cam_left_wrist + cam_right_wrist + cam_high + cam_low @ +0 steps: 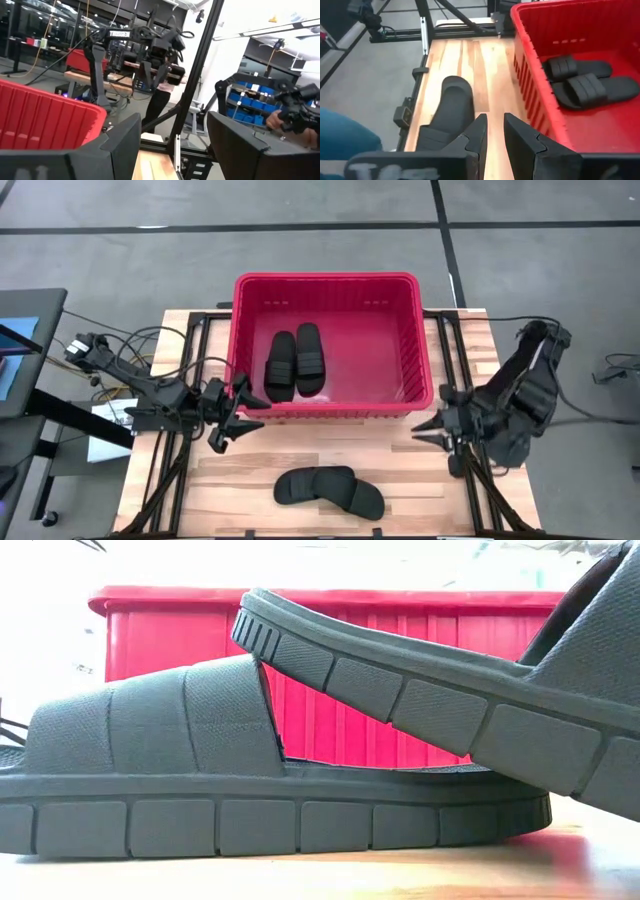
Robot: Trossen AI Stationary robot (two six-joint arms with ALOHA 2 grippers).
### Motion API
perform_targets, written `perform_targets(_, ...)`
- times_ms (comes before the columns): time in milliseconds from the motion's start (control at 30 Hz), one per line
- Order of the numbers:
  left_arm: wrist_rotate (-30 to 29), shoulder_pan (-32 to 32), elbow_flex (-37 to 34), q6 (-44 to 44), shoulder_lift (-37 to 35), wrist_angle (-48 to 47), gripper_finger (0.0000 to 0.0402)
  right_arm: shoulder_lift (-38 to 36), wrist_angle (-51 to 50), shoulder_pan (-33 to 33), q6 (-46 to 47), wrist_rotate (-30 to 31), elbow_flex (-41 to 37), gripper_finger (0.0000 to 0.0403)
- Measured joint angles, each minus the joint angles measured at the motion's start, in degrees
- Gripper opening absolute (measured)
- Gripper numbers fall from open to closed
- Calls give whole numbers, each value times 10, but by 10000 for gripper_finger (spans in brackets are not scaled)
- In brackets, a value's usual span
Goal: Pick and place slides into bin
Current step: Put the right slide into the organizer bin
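Two slides (330, 490) fill my low view, one propped across the other, cut off at both edges. Two more slides (296, 362) lie inside the bin (420, 350). Left gripper (228, 422) open and empty; right gripper (430, 430) fingers slightly parted, empty.
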Motion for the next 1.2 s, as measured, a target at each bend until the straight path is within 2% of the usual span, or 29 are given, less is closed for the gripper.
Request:
perform_targets(100,0,0,0,-2,-2,-1,218,28,1,11,62,11,0,56)
perform_targets(233,0,0,0,-3,-3,-5,218,64,1,11,197,9,0,56)
perform_targets(500,2,0,0,-6,-4,-17,218,146,-9,-14,393,-34,0,56)
perform_targets(633,20,0,0,-38,-4,-21,218,198,-9,-33,432,-101,0,56)
perform_targets(867,78,0,0,-71,-4,-24,218,279,23,-65,503,-258,0,56)
perform_targets(1033,94,0,0,-71,-4,-24,218,312,77,-74,499,-277,0,56)
perform_targets(1200,94,0,0,-71,-4,-24,218,347,91,-71,500,-330,0,56)
